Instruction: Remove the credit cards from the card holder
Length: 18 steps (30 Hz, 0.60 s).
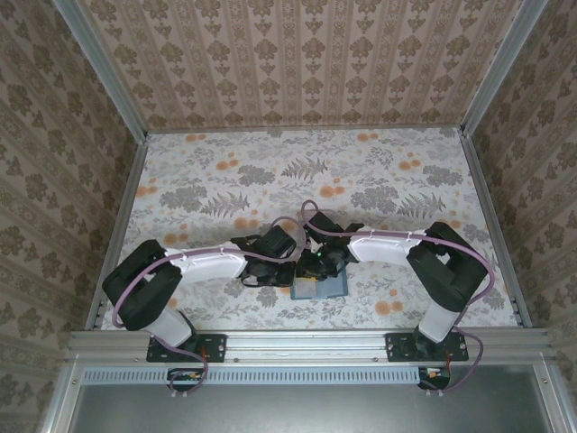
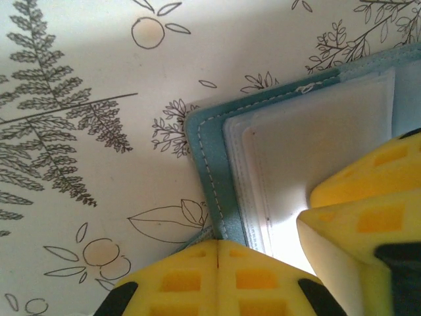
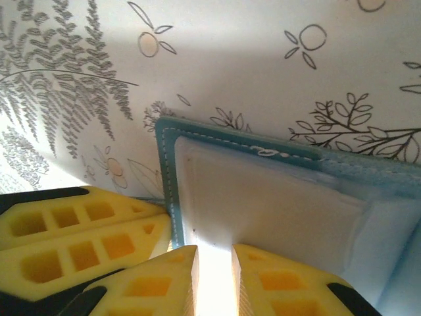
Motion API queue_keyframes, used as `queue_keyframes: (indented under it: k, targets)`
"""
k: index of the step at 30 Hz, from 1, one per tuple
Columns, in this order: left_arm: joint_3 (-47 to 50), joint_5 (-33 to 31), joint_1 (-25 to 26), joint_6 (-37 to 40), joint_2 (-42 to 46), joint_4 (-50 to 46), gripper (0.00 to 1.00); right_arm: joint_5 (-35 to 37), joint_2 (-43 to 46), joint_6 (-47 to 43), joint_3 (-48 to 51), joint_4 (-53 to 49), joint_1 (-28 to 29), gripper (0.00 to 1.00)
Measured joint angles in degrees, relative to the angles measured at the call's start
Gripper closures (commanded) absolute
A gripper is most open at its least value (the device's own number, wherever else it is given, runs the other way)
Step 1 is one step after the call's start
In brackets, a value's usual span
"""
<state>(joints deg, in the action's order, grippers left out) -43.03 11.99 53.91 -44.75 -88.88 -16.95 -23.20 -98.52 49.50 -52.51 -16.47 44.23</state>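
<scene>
Jaws of left gripper [image 2: 217,253] closed — beside teal card holder [image 2: 202,155].

The card holder [image 2: 205,155] looks matt, stitched teal cloth with smooth translucent plastic pockets.

We are seeing the card holder [image 1: 326,289] lying on the table [image 1: 270,180] near its front edge; the left gripper [image 2: 217,260] is sitting at its left edge, the right gripper [image 3: 214,270] over it.
</scene>
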Motion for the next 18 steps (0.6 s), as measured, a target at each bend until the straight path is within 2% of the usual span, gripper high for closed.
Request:
queue_keyframes:
  k: [3, 9, 18]
  targets:
    - [0.3, 0.0, 0.0, -0.2, 0.1, 0.3, 0.95, 0.3, -0.1, 0.0, -0.5, -0.8, 0.1, 0.76]
    - [0.6, 0.5, -0.4, -0.3, 0.2, 0.7, 0.95, 3.9, -0.1, -1.3, -3.2, -6.4, 0.7, 0.63]
    - [1.0, 1.1, -0.8, -0.3, 0.4, 1.2, 0.95, 12.8, -0.2, -3.3, -8.0, -17.9, 2.3, 0.57]
